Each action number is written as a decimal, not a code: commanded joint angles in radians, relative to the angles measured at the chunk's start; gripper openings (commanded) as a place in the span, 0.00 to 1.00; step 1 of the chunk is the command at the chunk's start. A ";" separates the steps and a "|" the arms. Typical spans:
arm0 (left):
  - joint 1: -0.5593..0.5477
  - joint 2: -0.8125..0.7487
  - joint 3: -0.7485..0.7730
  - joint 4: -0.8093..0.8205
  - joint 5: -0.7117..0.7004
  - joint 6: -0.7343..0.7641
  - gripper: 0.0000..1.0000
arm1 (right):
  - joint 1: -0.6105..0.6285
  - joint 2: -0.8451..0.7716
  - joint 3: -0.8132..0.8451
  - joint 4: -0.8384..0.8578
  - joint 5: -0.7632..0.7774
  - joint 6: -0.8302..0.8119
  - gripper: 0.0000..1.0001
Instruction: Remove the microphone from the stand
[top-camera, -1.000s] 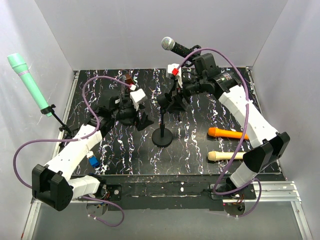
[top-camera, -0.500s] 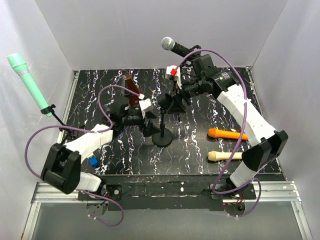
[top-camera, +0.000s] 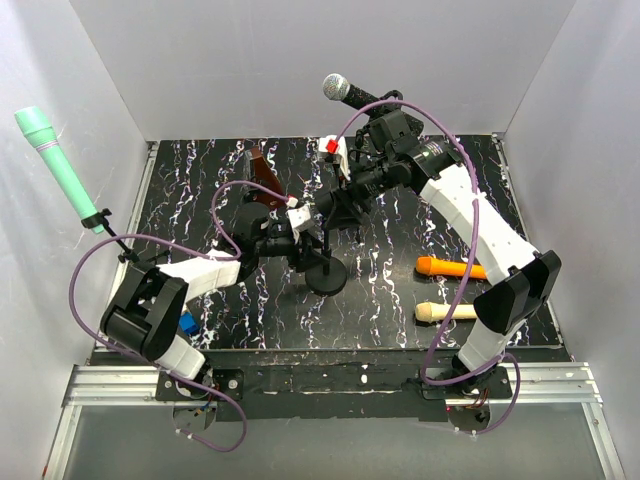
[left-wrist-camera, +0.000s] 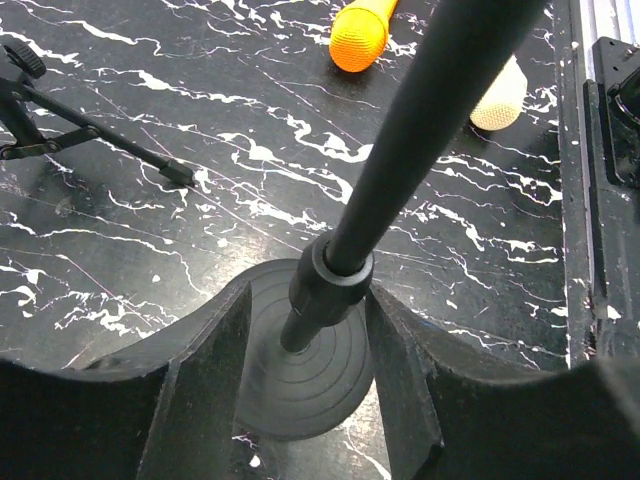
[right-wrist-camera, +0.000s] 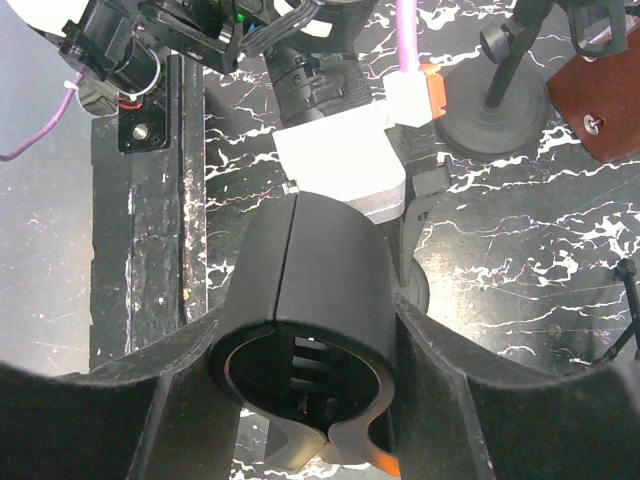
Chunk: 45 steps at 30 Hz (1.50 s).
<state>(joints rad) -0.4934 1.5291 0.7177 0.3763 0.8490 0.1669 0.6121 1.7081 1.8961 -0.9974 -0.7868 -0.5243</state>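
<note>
Inspecting the overhead view first: the microphone (top-camera: 352, 96) sits high at 12 o'clock from the round base of the stand (top-camera: 330, 282). Its head points toward 10 o'clock and its lower end is hidden behind the right arm (top-camera: 465, 205), so it reads as not yet removed. The left arm (top-camera: 190, 272) reaches in from 9 o'clock to the foot of the pole. An orange microphone (top-camera: 455, 267) and a cream microphone (top-camera: 450, 311) lie on the surface (top-camera: 400, 235) at 3 and 4 o'clock of the base, well apart from the work. In the left wrist view, the left tool (left-wrist-camera: 310, 295) stands spread astride the collar at the pole's foot. One finger is close against the collar at 3 o'clock, a gap shows on the 9 o'clock side, and nothing is pinched. It appears placed to steady the stand. In the right wrist view, the right tool (right-wrist-camera: 305, 330) has a black barrel (right-wrist-camera: 310, 250) between its fingers, which lie close along both flanks. I cannot tell whether it is pinched, nor whether the barrel is the microphone's handle or the clip. Assessment: both approaches look complete, while a firm hold, the bracing of the stand and the withdrawal itself are all outstanding.
</note>
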 joint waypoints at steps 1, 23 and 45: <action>-0.001 0.019 0.029 0.078 -0.022 -0.021 0.48 | 0.008 -0.008 0.017 -0.006 -0.003 0.026 0.57; -0.020 -0.127 0.150 -0.247 -0.106 0.075 0.00 | -0.037 -0.034 -0.029 0.016 0.127 0.252 0.01; -0.102 -0.152 0.362 -0.802 -0.321 0.244 0.78 | -0.203 -0.099 -0.235 0.020 -0.005 0.284 0.01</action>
<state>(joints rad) -0.6537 1.3930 0.9783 -0.2481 0.2569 0.3374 0.4068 1.6680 1.7248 -0.9695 -0.7364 -0.0883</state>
